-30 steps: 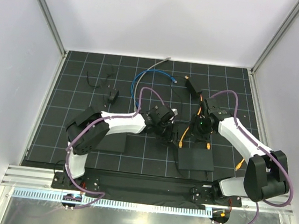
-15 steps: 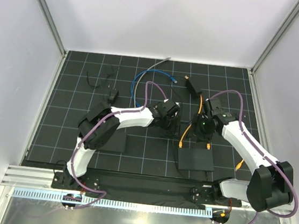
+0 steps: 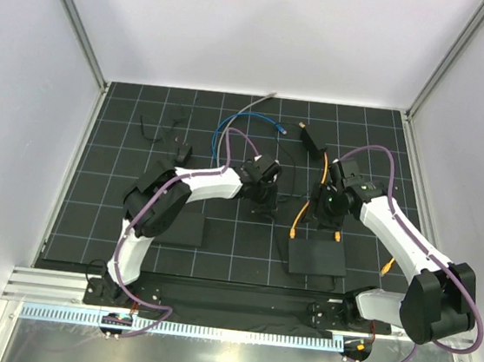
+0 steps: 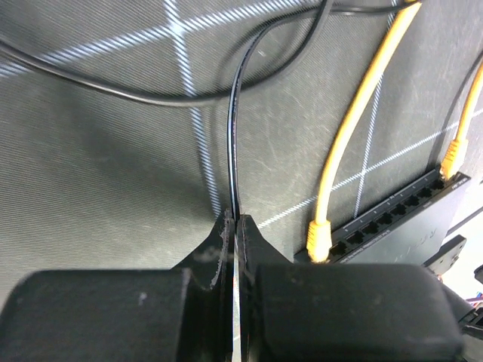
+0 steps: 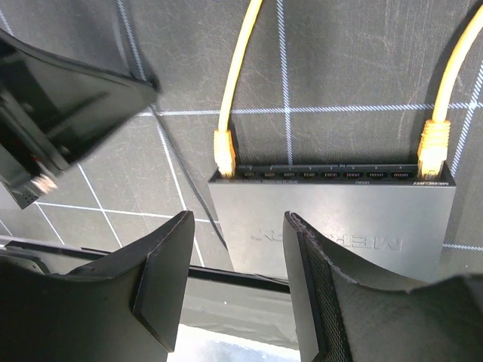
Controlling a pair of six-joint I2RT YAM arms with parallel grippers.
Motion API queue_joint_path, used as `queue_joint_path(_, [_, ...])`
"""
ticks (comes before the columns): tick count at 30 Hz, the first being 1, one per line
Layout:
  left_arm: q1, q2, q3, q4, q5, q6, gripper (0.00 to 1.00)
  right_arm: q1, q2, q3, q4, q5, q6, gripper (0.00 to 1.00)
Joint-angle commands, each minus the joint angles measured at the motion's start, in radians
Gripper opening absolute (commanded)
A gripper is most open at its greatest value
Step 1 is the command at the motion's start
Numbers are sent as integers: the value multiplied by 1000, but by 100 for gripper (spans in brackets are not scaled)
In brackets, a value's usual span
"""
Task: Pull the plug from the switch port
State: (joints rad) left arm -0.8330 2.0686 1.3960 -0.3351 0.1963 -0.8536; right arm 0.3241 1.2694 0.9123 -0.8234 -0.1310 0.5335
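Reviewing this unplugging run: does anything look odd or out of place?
Yes: the left gripper is shut on a thin black wire, not an orange plug. Both orange plugs sit in the switch, with the right gripper open above it.

Top external: high above and behind the arm bases, looking down and far-ward over the whole gridded mat.
Left wrist: low and very close over the mat; switch box at lower right.
Right wrist: close, looking down on the box's port row.
Shared: all three show the box and its orange cables.
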Motion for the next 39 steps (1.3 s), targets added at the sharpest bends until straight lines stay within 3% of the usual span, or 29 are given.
queue_joint_path(1, [43,-7,-31,-71,-69,47,0,-3,-7,-7,4,23,23,58])
queue_joint_path(17, [219,-140,-54,-130,-118,68,0,-3,12,-56,43,-56,39,58])
queue_joint_path(24, [232,-192,-74,-154,-141,80,0,-3,7,-108,73,-48,54,58])
queue_joint_path(26, [232,-218,-89,-154,-135,83,7,-3,11,-119,82,-32,66,57])
queue_joint_path(29, [229,-267,-126,-144,-103,88,32,-3,22,-121,72,31,85,57])
queue_joint_path(33, [212,-341,-175,-139,-80,103,51,-3,22,-96,64,96,94,57])
queue_joint_path(39, [127,-453,-210,-124,-29,117,55,-2,41,-61,46,126,76,57])
